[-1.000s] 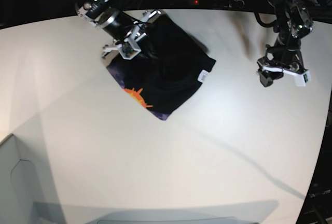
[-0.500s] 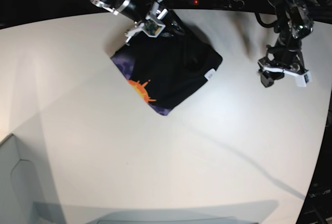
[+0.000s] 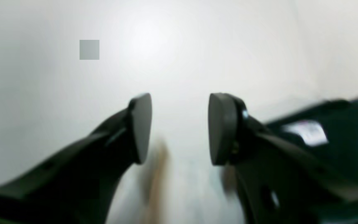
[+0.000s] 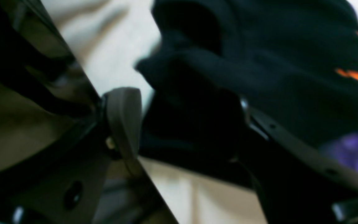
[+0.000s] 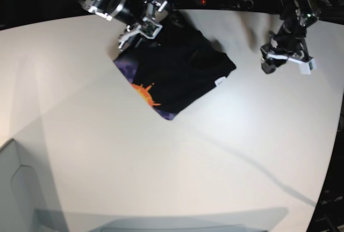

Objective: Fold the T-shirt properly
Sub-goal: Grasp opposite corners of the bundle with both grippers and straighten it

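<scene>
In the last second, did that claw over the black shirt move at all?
Yes. The right end effector has moved over the T-shirt toward the table's far edge, and its jaws now stand open with no cloth between them.

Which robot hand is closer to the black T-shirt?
The right one. The right gripper is at the far edge of the T-shirt, jaws open above the cloth. The left gripper hangs over bare table, off to the shirt's side.
</scene>
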